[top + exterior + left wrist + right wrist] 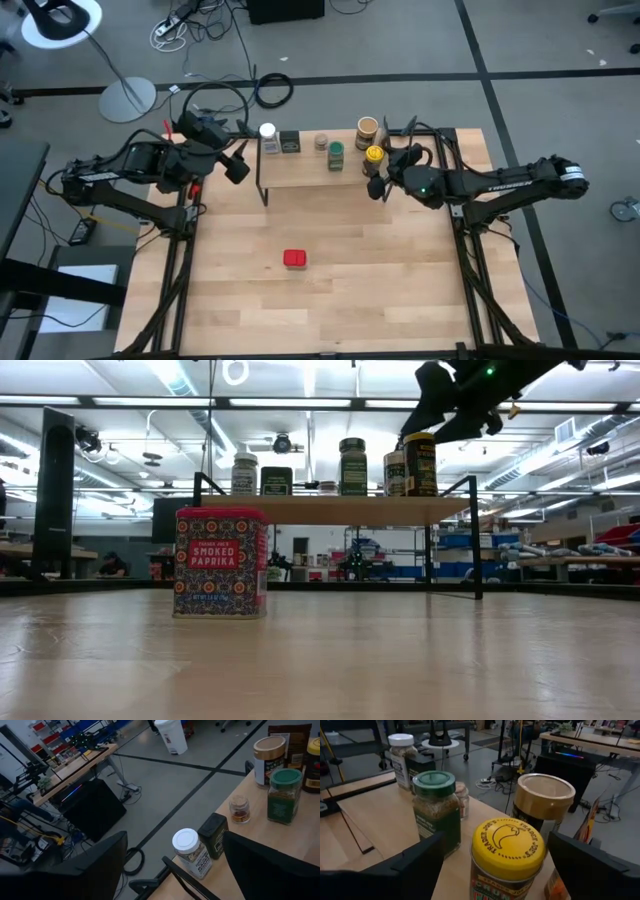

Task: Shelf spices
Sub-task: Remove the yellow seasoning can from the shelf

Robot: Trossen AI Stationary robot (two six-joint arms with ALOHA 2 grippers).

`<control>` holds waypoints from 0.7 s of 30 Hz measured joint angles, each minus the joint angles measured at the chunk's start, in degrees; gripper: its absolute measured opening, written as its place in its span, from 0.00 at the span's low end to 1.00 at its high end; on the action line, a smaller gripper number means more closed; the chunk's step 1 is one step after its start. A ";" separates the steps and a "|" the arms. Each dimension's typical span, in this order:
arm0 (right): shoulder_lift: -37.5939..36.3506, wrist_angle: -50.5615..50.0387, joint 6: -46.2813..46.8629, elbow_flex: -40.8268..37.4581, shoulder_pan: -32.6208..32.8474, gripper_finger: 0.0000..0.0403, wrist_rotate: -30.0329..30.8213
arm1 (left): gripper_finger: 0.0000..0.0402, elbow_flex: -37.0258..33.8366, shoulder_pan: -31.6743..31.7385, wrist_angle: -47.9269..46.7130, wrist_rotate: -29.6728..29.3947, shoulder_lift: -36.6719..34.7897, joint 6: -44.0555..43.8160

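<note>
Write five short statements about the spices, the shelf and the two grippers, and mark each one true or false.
1. The red tin stands on the table, not on the shelf. True.
2. The white-lidded jar lies on its side. False: it stands upright on the shelf.
3. The right gripper is beside the yellow-lidded jar, jaws open. True.
4. The left gripper holds the green jar. False: it is open and holds nothing.
5. The shelf is bare. False: six spices stand on it.

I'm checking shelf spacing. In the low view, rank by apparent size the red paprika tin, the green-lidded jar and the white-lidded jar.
1. Red paprika tin, though it stands much nearer the camera, so its lead is unsure.
2. Green-lidded jar.
3. White-lidded jar, only slightly smaller.
</note>
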 joint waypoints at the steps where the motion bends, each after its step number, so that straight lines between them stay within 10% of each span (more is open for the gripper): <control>1: 0.05 0.03 0.45 0.00 -0.28 0.87 -0.34 | 0.83 0.00 0.00 0.01 0.00 0.00 -0.02; 21: 1.01 -0.51 3.37 0.00 -2.31 0.61 -6.49 | 0.82 0.00 -0.02 0.02 0.00 0.00 -0.09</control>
